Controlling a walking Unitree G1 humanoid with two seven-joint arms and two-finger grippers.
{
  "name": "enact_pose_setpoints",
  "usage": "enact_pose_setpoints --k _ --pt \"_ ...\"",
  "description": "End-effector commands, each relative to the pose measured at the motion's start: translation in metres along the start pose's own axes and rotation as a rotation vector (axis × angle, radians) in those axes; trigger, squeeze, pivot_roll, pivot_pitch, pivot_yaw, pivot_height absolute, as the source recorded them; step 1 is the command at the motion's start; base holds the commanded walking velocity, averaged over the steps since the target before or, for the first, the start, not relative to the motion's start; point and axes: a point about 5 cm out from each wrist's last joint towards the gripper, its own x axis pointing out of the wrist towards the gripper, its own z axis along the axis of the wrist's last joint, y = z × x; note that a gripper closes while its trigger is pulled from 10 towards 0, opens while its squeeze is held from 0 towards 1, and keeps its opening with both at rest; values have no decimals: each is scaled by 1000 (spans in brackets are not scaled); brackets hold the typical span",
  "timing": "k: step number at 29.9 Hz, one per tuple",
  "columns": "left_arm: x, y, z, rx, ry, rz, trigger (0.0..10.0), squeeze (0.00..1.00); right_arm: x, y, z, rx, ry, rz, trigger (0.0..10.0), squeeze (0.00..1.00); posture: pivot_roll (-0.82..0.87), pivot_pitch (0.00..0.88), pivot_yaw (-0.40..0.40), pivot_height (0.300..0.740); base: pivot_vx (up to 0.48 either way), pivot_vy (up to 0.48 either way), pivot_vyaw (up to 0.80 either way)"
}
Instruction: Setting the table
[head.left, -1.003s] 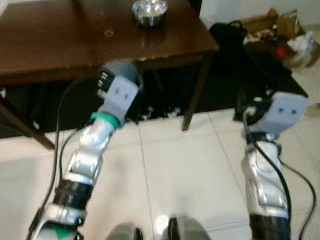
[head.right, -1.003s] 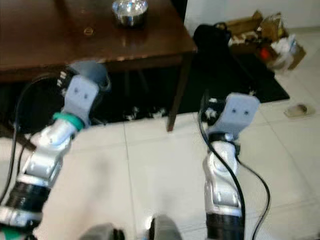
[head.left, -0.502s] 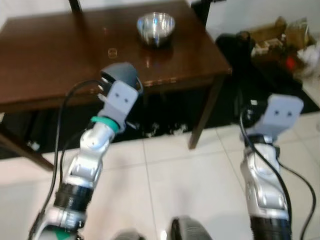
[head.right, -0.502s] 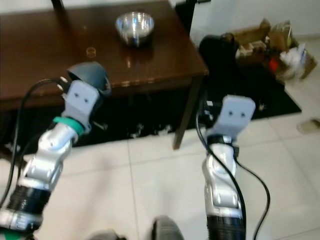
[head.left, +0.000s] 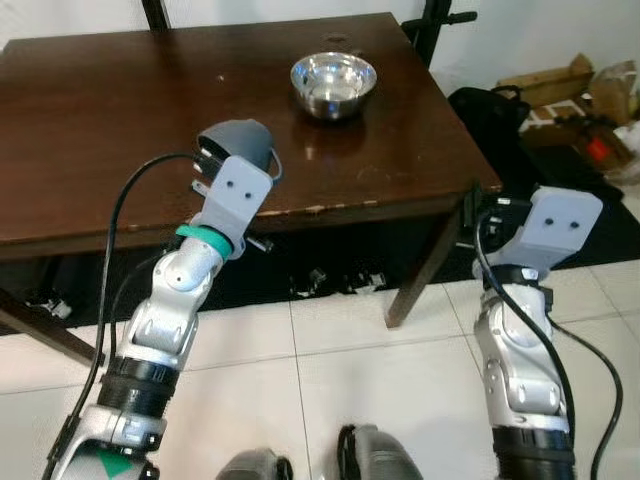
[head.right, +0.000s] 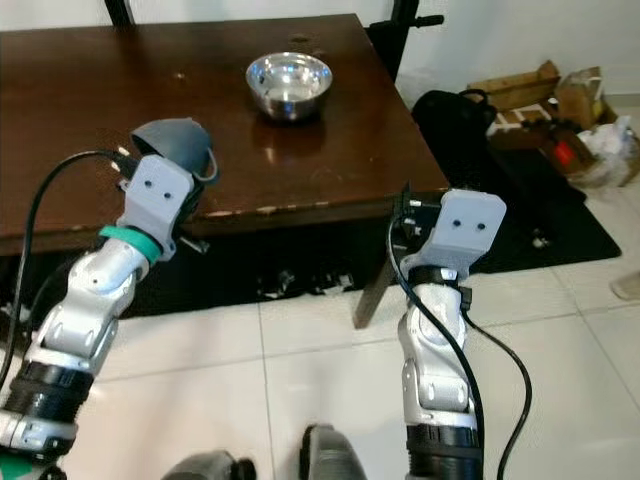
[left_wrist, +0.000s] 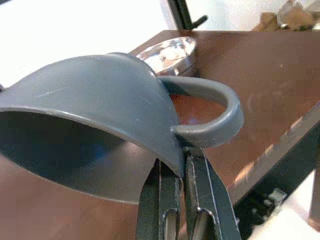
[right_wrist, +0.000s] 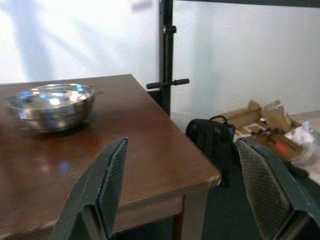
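The left end effector (left_wrist: 181, 165) is clamped on the thin wall of a grey cup (left_wrist: 95, 145), right beside its handle, and it carries the cup tilted over the near edge of the dark tabletop (head.left: 90, 130). A steel bowl (head.left: 333, 84) stands further in, toward the far right corner, well apart from the cup.

The grip is the first worry — the two fingers pinch only the rim wall, a small contact, so a sudden swing of the arm could turn the cup around the pinch or let it slip out. The cup hangs near the edge of the tabletop (its mouth looks partly sideways), so if it is released here or set down at this angle, I judge it could roll and fall to the tiled floor (head.left: 330, 370). Lowering too early could also knock the cup against the edge.

The right end effector (right_wrist: 185, 185) has its fingers wide apart and holds nothing — it is near the right corner and the leg (head.left: 420, 270), and a step forward could bump it there.
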Motion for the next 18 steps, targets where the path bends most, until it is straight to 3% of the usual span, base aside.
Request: enact_pose_setpoints --k 1,9,10,12,14,16,18 --pt "-3 3 -3 16 8 3 10000 0 -1 1 0 -5 -4 1 10000 0 -23 0 71 740 480 0 0" --pt "-3 2 -3 67 -2 -28 10000 0 -2 1 -1 -6 0 -2 10000 0 -22 4 74 740 480 0 0" --pt "-4 3 -1 136 -21 -71 10000 0 -2 1 -1 -7 0 -4 10000 0 -21 5 74 740 480 0 0" --pt "-5 4 -1 167 -28 -91 10000 0 -2 1 -1 -7 0 -5 10000 0 -21 5 74 740 480 0 0" --pt "-6 10 2 261 -51 -153 10000 0 -2 0 -1 -9 1 -8 10000 0 -13 8 75 740 480 0 0" --pt "-6 10 2 261 -51 -153 10000 0 -2 0 -1 -9 1 -8 10000 0 -13 8 75 740 480 0 0" --pt "-5 15 6 331 -71 -214 10000 0 -1 0 -1 -9 1 -10 10000 0 -10 8 75 740 480 0 0"
